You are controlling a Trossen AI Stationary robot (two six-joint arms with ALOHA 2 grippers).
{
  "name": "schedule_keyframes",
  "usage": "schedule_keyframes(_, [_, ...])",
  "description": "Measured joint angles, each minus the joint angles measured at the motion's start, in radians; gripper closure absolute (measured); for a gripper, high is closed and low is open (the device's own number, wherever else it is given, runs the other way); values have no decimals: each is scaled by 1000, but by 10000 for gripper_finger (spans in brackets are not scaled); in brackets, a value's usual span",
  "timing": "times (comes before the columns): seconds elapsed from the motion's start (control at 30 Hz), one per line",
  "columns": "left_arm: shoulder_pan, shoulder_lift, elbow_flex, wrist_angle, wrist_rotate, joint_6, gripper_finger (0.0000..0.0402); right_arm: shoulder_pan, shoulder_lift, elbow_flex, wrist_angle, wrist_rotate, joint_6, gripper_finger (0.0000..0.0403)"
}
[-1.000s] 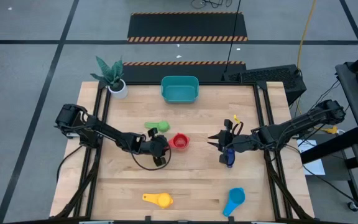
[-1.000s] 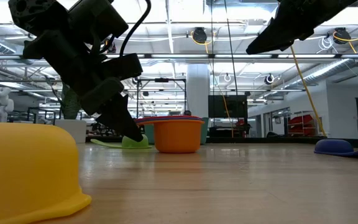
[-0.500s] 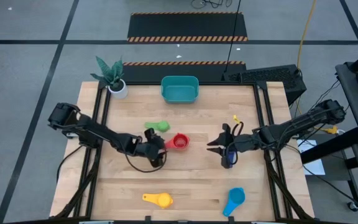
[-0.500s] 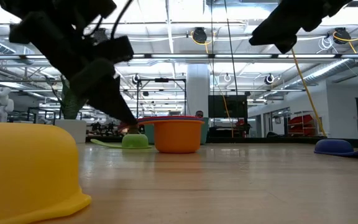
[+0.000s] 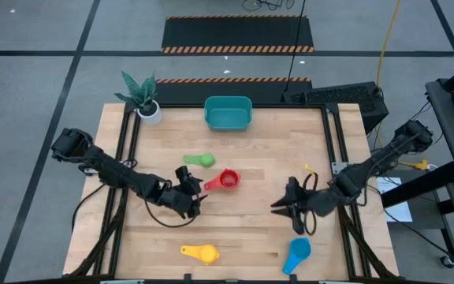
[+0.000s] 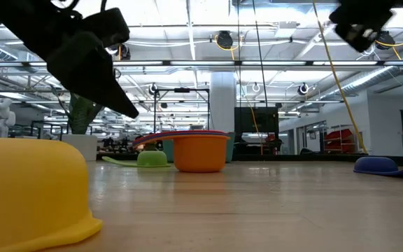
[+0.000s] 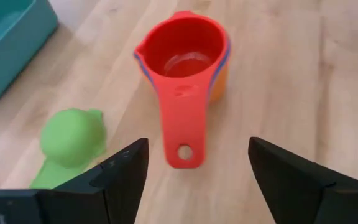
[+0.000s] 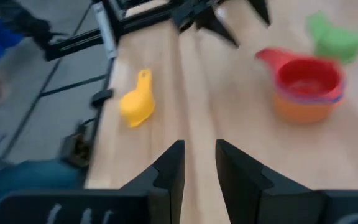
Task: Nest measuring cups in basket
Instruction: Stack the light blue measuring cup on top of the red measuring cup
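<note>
The red measuring cup [image 7: 184, 71] is seen nested on the orange cup [image 7: 220, 78], released; the left gripper [image 7: 194, 171] is spread wide, the right gripper [image 8: 199, 165] nearly closed and empty.

No writing, label, brand or number can be read in any view. The red measuring cup [image 7: 182, 62] carries a small embossed mark on its handle, too faint to make out. The only sign-like markings are the orange-and-black hazard stripes [image 5: 237, 49] edging the dark floor mats beyond the desk.
</note>
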Motion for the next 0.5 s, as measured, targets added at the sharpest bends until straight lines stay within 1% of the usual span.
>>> schedule_keyframes(0.13, [-44, 0, 0, 4, -1, -57, 142, 93, 3, 0, -96, -4, 191, 319])
schedule_keyframes(0.2, [-73, 0, 0, 10, -1, -83, 149, 142, 17, 0, -110, -3, 280, 319])
schedule_keyframes(0.3, [-113, 0, 0, 47, -2, -107, 157, 216, 71, 0, -79, -2, 352, 319])
schedule_keyframes(0.4, [-152, 0, 0, 123, -20, -110, 163, 270, 146, 1, -29, -4, 393, 319])
schedule_keyframes(0.5, [-183, 0, 0, 221, -27, -84, 165, 309, 222, 2, -17, -42, 460, 319])
